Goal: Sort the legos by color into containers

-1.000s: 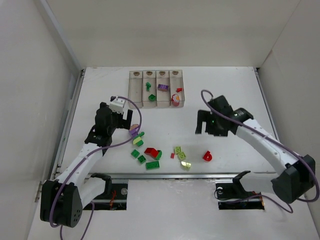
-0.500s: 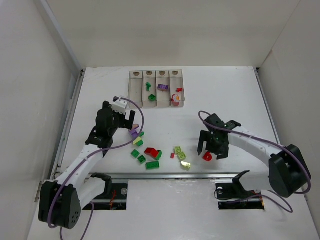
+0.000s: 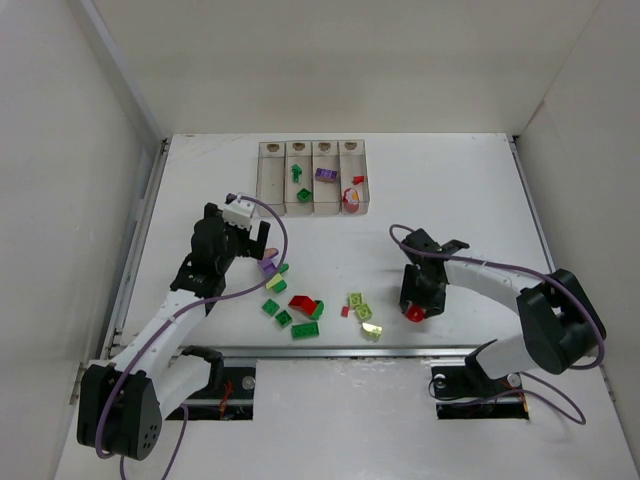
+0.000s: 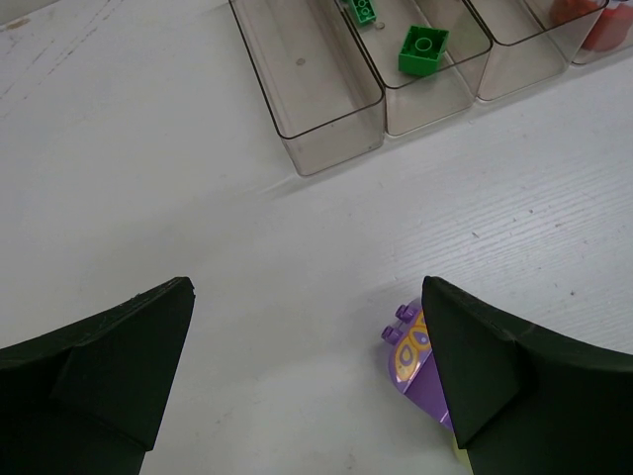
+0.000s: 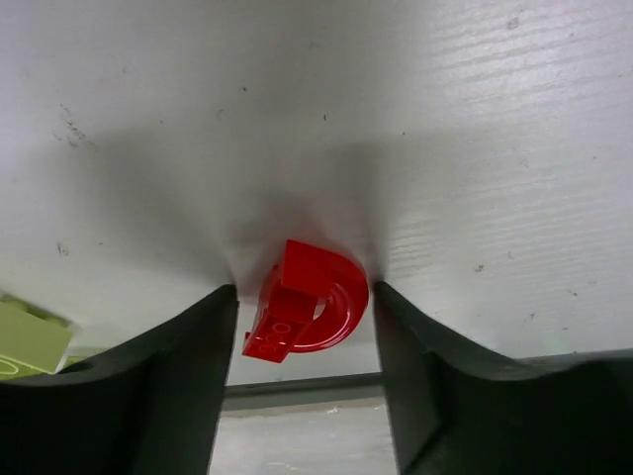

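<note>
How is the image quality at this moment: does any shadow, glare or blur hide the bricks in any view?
Top external: even, soft light, faint shadows, nothing blown out. Left wrist: sharp, with mild reflections on the edges of the clear plastic containers; the left gripper's black fingers show little detail. Right wrist: a grey shadow surrounds the red arch-shaped brick, which is crisp and readable.

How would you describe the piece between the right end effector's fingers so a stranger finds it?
Look at the near right of the table, where the right end effector reaches down. Between its fingers lies a red arch. Unlike the blocky bricks left of it, it curves like a horseshoe.
</note>
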Tool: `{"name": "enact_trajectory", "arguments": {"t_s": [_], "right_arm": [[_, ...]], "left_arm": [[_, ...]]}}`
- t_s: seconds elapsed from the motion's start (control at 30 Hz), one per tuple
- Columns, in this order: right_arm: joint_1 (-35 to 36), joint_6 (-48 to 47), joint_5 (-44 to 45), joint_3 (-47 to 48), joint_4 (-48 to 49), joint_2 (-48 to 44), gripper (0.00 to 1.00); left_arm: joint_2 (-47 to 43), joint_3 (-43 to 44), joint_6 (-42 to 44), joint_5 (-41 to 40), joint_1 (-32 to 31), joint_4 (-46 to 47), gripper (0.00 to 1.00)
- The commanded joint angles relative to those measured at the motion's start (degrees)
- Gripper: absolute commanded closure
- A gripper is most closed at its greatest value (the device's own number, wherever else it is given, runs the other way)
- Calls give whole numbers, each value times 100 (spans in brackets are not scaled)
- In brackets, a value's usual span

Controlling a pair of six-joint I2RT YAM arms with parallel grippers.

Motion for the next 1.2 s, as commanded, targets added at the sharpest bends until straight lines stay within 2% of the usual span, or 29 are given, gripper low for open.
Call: {"name": "enact_trajectory", "arguments": {"t_s": [0.0,0.03,0.07,0.17,0.2,0.33,0.4,0.5,0.53,0.63,0.67,0.8,0.87,0.9,0.93,1.0,1.07,1.17], "right_arm": [[50,13,-55,77,494,80,41],[50,13,-55,77,494,80,47],[50,13,-55,77,494,80,58],[50,-49,-107,77,494,80,73],[50,-101,-107,129,546,19,81],[103,-443,-107,611,398,18,95],[164,-558,59,1006,214,18,95],[164,-891,322,2148,28,211,95],[164,-1014,393,2786,80,316,95],[-80,-1620,315,3887,414,1175,95],[-151,-1770,254,4700,415,1483,95],[-275,-2674,331,6805,153,3509,95],[-450,-2747,385,7675,-41,4163,94],[-451,-2747,385,8584,-320,4471,93],[-547,-2747,446,9037,-454,5040,90],[-679,-2747,622,9880,-543,5448,86],[-732,-2747,622,9894,-255,5634,80],[-732,-2861,359,9429,414,5573,60]], "left_arm": [[-150,-65,44,-55,-15,129,0],[-150,-65,44,-55,-15,129,0],[-150,-65,44,-55,-15,129,0],[-150,-65,44,-55,-15,129,0],[-150,-65,44,-55,-15,129,0],[-98,-65,96,-55,-15,129,0],[-97,-65,96,-55,-15,129,0],[-97,-65,149,-108,-15,76,0],[-36,-65,149,-108,-15,76,0],[78,-4,149,-47,-15,76,0],[131,-3,149,-46,-15,76,0],[193,199,202,-46,-15,-47,0],[193,260,254,-46,-15,-47,0],[245,261,254,-46,-15,-116,0],[246,339,254,-46,-15,-169,0],[298,419,254,-46,-15,-258,0],[369,541,254,-46,-15,-319,0],[500,647,254,-46,-15,-381,0]]}}
